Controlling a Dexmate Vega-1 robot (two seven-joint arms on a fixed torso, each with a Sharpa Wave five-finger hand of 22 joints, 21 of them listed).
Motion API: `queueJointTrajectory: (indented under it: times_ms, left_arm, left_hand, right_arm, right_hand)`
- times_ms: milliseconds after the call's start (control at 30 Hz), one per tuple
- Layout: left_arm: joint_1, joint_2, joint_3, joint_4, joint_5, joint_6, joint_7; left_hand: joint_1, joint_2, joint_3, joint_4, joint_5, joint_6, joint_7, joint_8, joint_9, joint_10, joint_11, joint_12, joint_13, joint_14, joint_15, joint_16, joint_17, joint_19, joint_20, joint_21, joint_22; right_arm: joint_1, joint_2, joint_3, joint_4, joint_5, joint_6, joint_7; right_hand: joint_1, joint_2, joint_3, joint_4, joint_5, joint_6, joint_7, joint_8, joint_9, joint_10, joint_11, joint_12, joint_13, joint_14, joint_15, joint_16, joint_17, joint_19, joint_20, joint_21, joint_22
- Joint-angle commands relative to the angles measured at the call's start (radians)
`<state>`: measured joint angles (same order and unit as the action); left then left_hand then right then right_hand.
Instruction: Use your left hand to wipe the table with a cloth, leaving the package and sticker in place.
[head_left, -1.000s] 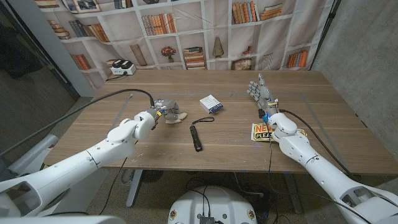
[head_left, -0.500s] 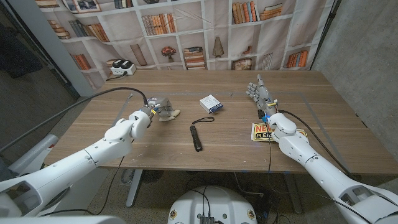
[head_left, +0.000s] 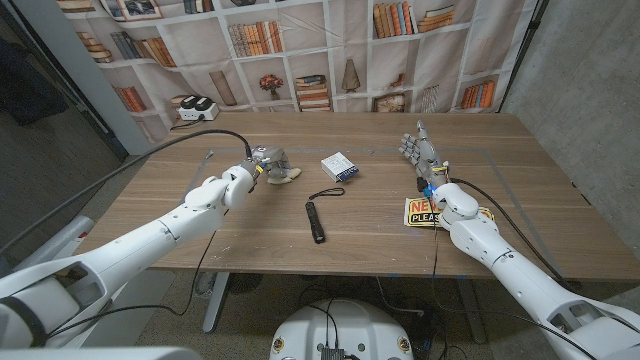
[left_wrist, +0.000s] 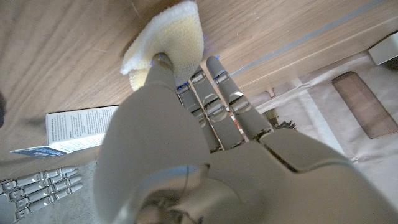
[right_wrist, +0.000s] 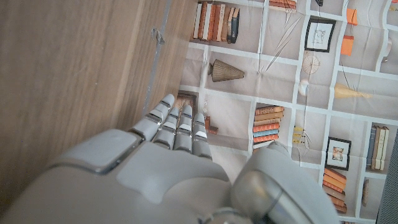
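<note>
Left robot hand (head_left: 266, 162) clamped on the cloth (head_left: 286, 175), pressing it onto the worktop (head_left: 200, 215) — pale yellow cloth pokes out past the fingertips (left_wrist: 163, 60) in the left wrist view. Package (head_left: 339, 166) lies just beside the cloth, apart from it. Black stick-shaped tool (head_left: 315, 220) sits nearer the front edge. Right robot hand (head_left: 421, 152) holds nothing, fingers extended — yellow sticker (head_left: 417, 212) beneath its wrist.

Right hand (right_wrist: 155, 168), fingers (right_wrist: 180, 127) straight, over table (right_wrist: 68, 74)
</note>
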<state>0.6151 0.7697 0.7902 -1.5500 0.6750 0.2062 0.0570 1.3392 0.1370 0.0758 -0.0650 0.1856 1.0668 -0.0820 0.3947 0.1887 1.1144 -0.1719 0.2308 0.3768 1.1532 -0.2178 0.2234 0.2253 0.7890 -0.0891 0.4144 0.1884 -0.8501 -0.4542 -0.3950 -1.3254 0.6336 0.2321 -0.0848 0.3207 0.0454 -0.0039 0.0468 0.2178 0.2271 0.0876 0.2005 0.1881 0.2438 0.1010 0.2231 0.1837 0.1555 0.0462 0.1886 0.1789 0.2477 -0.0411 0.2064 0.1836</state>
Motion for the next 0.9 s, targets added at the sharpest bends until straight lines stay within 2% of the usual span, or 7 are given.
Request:
queueJointTrajectory:
  times_ms: [33, 267, 633, 900]
  left_arm:
    - [-0.028, -0.01, 0.016, 0.013, -0.008, -0.052, -0.009]
    - [0.065, 0.039, -0.027, -0.096, -0.037, 0.016, -0.009]
    - [0.202, 0.129, -0.093, -0.269, -0.026, 0.178, -0.037]
    - [0.285, 0.157, -0.141, -0.335, -0.06, 0.255, -0.012]
  left_hand:
    - [0.006, 0.0, 0.007, 0.004, 0.004, 0.033, 0.028, 0.004, 0.003, 0.028, -0.022, -0.001, 0.006, 0.007, -0.003, 0.003, 0.004, -0.008, -0.049, 0.005, 0.003]
    - [0.007, 0.0, 0.009, 0.004, 0.004, 0.033, 0.027, 0.004, 0.003, 0.027, -0.021, -0.003, 0.009, 0.007, -0.004, 0.002, 0.004, -0.01, -0.049, 0.006, 0.003]
    - [0.007, -0.001, 0.011, 0.004, 0.004, 0.032, 0.028, 0.003, 0.003, 0.031, -0.018, -0.004, 0.015, 0.007, -0.003, 0.002, 0.004, -0.01, -0.049, 0.009, 0.003]
    - [0.008, -0.001, 0.014, 0.005, 0.004, 0.031, 0.029, 0.002, 0.004, 0.03, -0.015, -0.007, 0.019, 0.007, -0.004, 0.002, 0.005, -0.012, -0.048, 0.009, 0.003]
  right_arm:
    - [-0.001, -0.005, 0.002, -0.007, -0.002, -0.003, -0.007]
    - [0.017, 0.003, -0.005, 0.015, 0.002, -0.007, 0.013]
    - [0.03, 0.003, -0.013, 0.028, 0.006, -0.018, 0.036]
    - [0.015, -0.004, -0.009, 0.017, 0.012, -0.023, 0.033]
  right_hand:
    - [0.002, 0.008, -0.002, -0.003, 0.0, 0.008, -0.003, 0.002, 0.002, 0.007, -0.001, 0.004, 0.006, 0.01, -0.001, 0.001, 0.006, 0.008, 0.001, 0.0, 0.002]
    - [0.002, 0.008, -0.003, -0.003, -0.001, 0.009, -0.005, 0.002, 0.002, 0.009, -0.001, 0.004, 0.006, 0.01, -0.001, 0.001, 0.006, 0.009, 0.001, 0.0, 0.002]
    - [0.002, 0.009, -0.003, -0.003, -0.003, 0.01, -0.005, 0.002, 0.002, 0.01, 0.001, 0.004, 0.006, 0.011, 0.0, 0.001, 0.006, 0.009, 0.001, 0.0, 0.002]
    - [0.002, 0.01, -0.003, -0.004, -0.003, 0.012, -0.005, 0.002, 0.002, 0.011, 0.002, 0.004, 0.006, 0.011, 0.0, 0.001, 0.006, 0.011, 0.0, 0.0, 0.002]
